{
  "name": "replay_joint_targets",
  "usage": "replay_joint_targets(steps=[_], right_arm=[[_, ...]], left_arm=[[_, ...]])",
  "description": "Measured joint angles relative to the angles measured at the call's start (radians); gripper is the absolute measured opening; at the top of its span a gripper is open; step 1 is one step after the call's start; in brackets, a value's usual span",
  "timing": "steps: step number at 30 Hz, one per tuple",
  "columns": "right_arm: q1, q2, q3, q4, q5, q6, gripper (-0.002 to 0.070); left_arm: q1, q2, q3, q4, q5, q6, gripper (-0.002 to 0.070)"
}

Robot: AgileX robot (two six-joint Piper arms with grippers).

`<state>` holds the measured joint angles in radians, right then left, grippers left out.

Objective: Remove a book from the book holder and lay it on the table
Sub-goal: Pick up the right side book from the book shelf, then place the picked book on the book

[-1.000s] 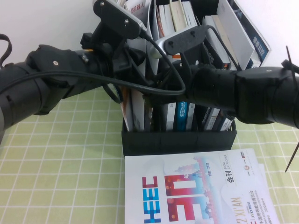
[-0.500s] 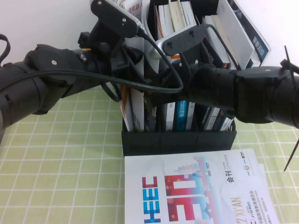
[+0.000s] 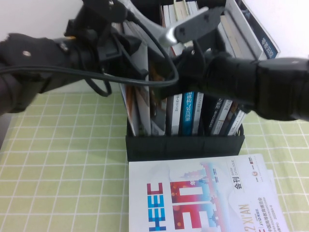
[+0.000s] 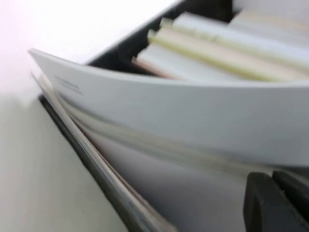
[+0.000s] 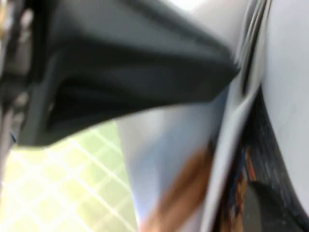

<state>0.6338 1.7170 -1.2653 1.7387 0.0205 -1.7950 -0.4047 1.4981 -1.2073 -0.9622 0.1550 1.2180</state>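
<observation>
Standing in the book holder (image 3: 186, 145) at the table's (image 3: 63, 169) far edge, the book (image 3: 133, 104) is pinched by the right hand (image 3: 161, 77); the left hand is closed.

Book (image 3: 139, 104) apparently upright in black holder (image 3: 183, 145).

We note a plain white wall (image 3: 38, 17) close behind the scene, evenly and softly lit without hard shadows, and beneath it the table (image 3: 63, 179) spread with a light green cloth checked in white grid lines, running to the near edge of the high view.
</observation>
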Motion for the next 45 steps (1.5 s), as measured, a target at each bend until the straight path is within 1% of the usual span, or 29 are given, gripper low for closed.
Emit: replay_joint_targets(steps=[4, 7, 10, 13, 15, 16, 18, 20, 21, 23, 26, 30, 33, 36, 39, 42, 45], right_arm=[[0.0, -0.075, -0.013, 0.0, 0.01, 0.0, 0.0018], [0.0, -0.147, -0.017, 0.0, 0.024, -0.016, 0.0018], [0.0, -0.232, -0.019, 0.0, 0.051, -0.027, 0.0018], [0.0, -0.334, -0.019, -0.003, 0.116, -0.029, 0.0018], [0.0, -0.402, -0.021, -0.034, 0.186, -0.008, 0.0018], [0.0, -0.427, -0.021, -0.065, 0.23, 0.014, 0.0018], [0.0, -0.485, -0.023, -0.176, 0.33, 0.1, 0.0018], [0.0, -0.525, -0.026, -0.317, 0.43, 0.226, 0.0018], [0.0, -0.57, -0.03, -0.721, 0.768, 0.449, 0.0018], [0.0, -0.568, -0.03, -0.871, 0.883, 0.515, 0.0017], [0.0, -0.555, -0.03, -1.036, 0.981, 0.58, 0.0017], [0.0, -0.536, -0.03, -1.229, 1.011, 0.669, 0.0017], [0.005, -0.52, -0.03, -1.396, 0.947, 0.787, 0.0017], [0.04, -0.505, -0.03, -1.604, 0.883, 0.933, 0.0017], [0.112, -0.489, -0.023, -1.774, 0.865, 1.026, 0.0017], [0.229, -0.478, 0.021, -1.943, 0.813, 1.164, 0.0017], [0.379, -0.458, 0.104, -2.168, 0.776, 1.379, 0.0017]], left_arm=[[0.031, -0.083, 0.0, 0.0, 0.058, -0.041, -0.0003], [0.078, -0.168, 0.0, 0.0, 0.106, -0.075, -0.0003], [0.15, -0.251, 0.0, 0.012, 0.198, -0.143, -0.0003], [0.244, -0.322, 0.0, 0.048, 0.323, -0.229, -0.0003], [0.296, -0.362, 0.0, 0.088, 0.399, -0.289, -0.0003], [0.31, -0.378, 0.0, 0.108, 0.427, -0.315, -0.0003], [0.333, -0.407, 0.0, 0.145, 0.491, -0.371, -0.0003], [0.344, -0.434, 0.0, 0.169, 0.551, -0.41, -0.0003], [0.345, -0.518, 0.0, 0.252, 0.659, -0.524, -0.0002], [0.345, -0.575, 0.0, 0.305, 0.7, -0.596, -0.0003], [0.345, -0.664, 0.029, 0.377, 0.743, -0.715, -0.0003], [0.346, -0.809, 0.146, 0.419, 0.766, -0.826, -0.0003], [0.346, -0.929, 0.279, 0.419, 0.77, -0.889, -0.0003], [0.346, -1.025, 0.4, 0.411, 0.77, -0.94, -0.0002], [0.346, -1.102, 0.494, 0.405, 0.77, -0.986, -0.0003], [0.346, -1.156, 0.547, 0.403, 0.77, -1.032, -0.0003], [0.346, -1.173, 0.56, 0.399, 0.77, -1.051, -0.0003]])
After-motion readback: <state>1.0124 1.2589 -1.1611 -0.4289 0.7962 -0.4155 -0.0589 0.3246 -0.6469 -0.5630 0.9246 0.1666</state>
